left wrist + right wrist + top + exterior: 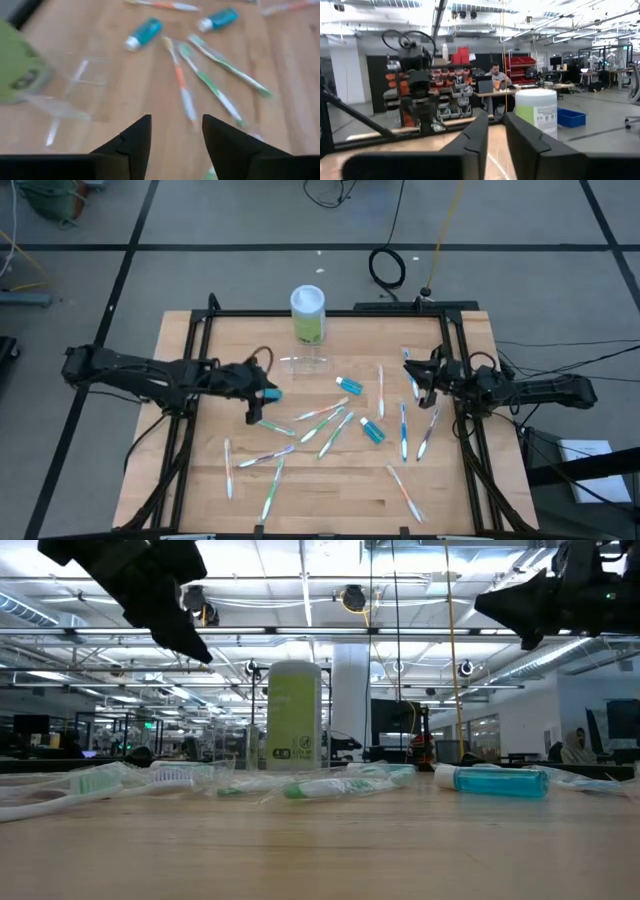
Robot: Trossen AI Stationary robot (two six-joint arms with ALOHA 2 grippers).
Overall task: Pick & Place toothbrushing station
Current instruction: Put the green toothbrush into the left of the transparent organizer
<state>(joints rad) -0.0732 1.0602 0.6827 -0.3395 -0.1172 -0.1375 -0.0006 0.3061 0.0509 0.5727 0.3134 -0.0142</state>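
Left gripper hovers just short of the clear holder, fingers parted and empty. The holder lies beside the green canister on the worktop. Best approach: straddle one wall, close gently. Right gripper waits, fingers slightly parted, empty.

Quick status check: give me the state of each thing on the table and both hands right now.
Toothbrushing station: empty, on the table beside the green canister.
Green canister: upright, white lid on.
Toothbrushes: lying flat, scattered.
Blue tubes: lying flat, caps on.
Left hand: open, empty, above the table.
Right hand: slightly open, empty, raised.
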